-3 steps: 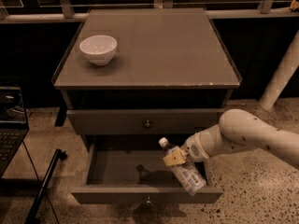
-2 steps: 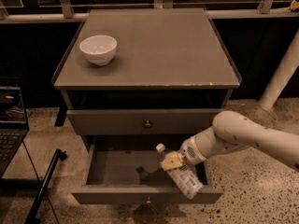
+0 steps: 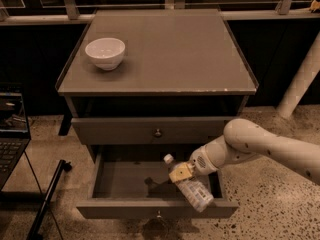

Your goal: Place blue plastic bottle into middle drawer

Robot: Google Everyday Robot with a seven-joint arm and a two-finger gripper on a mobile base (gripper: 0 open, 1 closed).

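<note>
The grey desk [image 3: 165, 54] stands with its middle drawer [image 3: 125, 180] pulled out below the front edge, as my arm [image 3: 260, 144] reaches in from beyond the front right corner. The closed drawer front [image 3: 125, 130] above it hangs just over my wrist. The white bowl [image 3: 105, 52] sits near the desk's left edge, well clear of the work.

I hold the blue plastic bottle [image 3: 196, 194] over the right part of the open drawer, near its front right corner. The bottle is tilted, with its white cap [image 3: 168, 158] up toward the back and its base down toward the front. My claw [image 3: 181, 173] is closed around the bottle just below the neck.

The main risk, as I judge it, is the drawer's front wall. The base appears to lie across that wall, though I cannot tell whether it touches. If I let go here, the bottle may pivot on the rim and tip out onto the floor.

A drop at this tilt could also send the light bottle rolling or bouncing inside the shallow drawer.

A lesser risk is that lifting away too steeply knocks my wrist against the closed front above.
</note>
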